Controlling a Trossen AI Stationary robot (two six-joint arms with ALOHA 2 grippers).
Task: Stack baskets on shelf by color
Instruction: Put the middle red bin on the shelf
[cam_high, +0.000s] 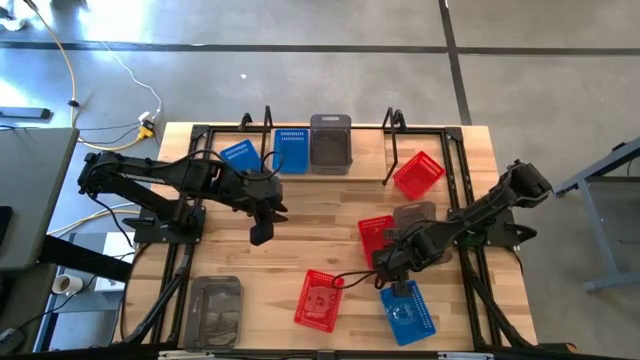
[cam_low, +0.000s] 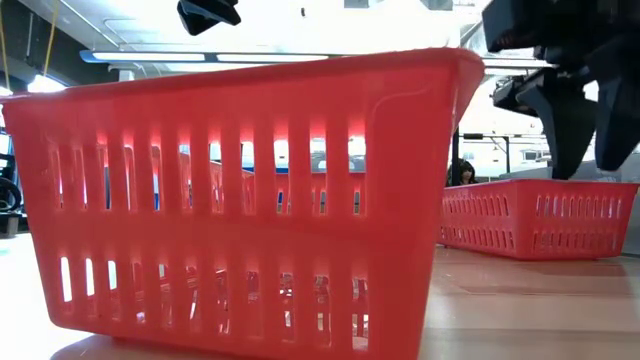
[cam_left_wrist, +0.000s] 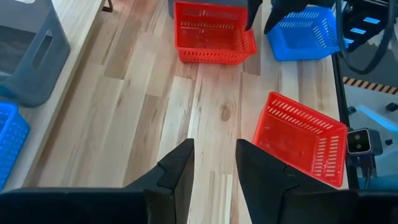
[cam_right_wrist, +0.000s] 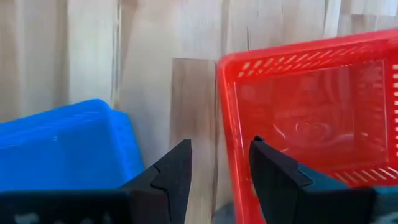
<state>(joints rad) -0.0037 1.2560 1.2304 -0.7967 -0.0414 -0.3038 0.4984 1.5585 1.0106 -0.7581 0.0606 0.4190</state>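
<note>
Right gripper (cam_high: 385, 268) sits low with fingers parted, holding nothing, over the wall of the red basket (cam_high: 377, 238) at mid-table, next to the blue basket (cam_high: 407, 311) near the front edge. Left gripper (cam_high: 261, 233) hovers released over bare tabletop centre. On the shelf (cam_high: 365, 172): one blue basket and a grey one; on the table, a tilted blue basket to its left and a tilted red basket (cam_high: 418, 174) to its right. Right fingers straddle the red basket's wall, so closing here grips that wall. The front red basket (cam_high: 319, 299) could get nudged.
</note>
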